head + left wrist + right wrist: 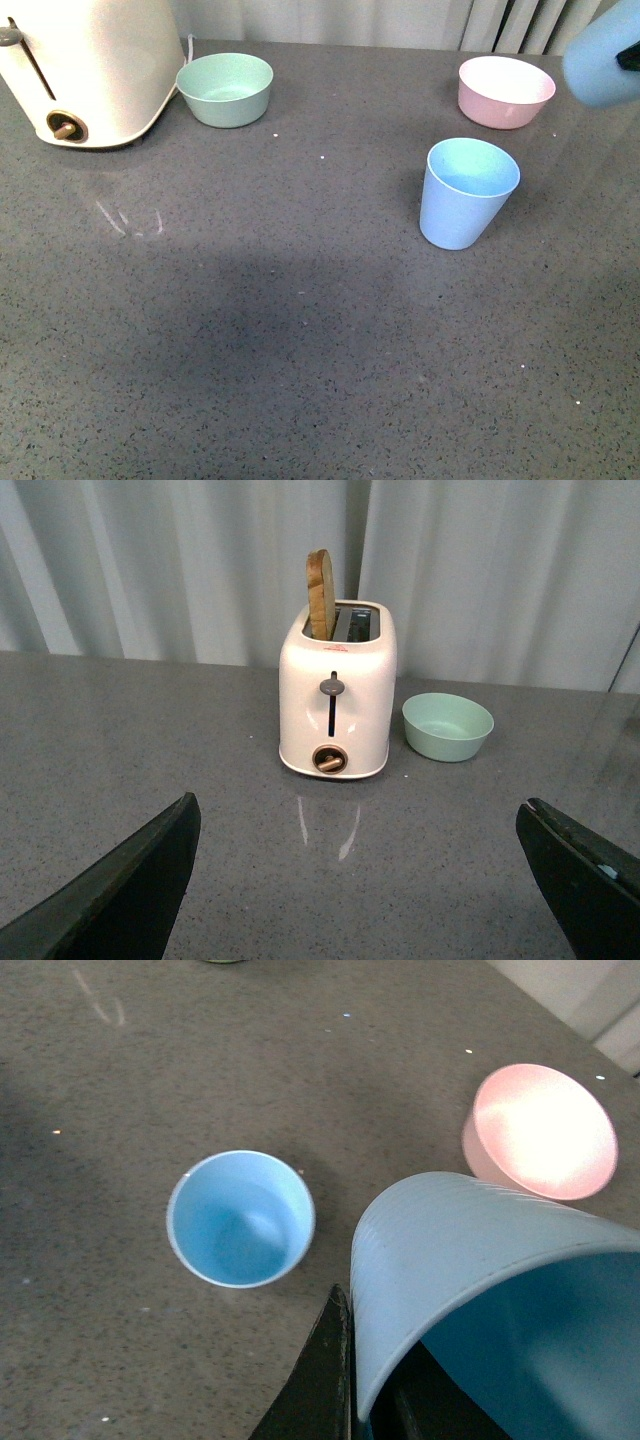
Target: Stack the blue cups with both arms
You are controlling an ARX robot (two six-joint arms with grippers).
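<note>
One blue cup (468,192) stands upright on the grey table, right of centre; the right wrist view looks down into its mouth (240,1218). The other blue cup (600,62) hangs tilted in the air at the far right, above and beyond the standing one. My right gripper (365,1390) is shut on its rim (480,1280), one finger (322,1375) outside the wall and one inside. In the front view only a black bit of that gripper (630,55) shows. My left gripper (355,880) is open over bare table, with nothing between its fingers (130,890), and is out of the front view.
A cream toaster (85,65) with a slice sticking up (321,595) stands at the back left, with a mint-green bowl (225,88) beside it. A pink bowl (505,90) sits at the back right, just behind the standing cup. Curtains close off the far edge.
</note>
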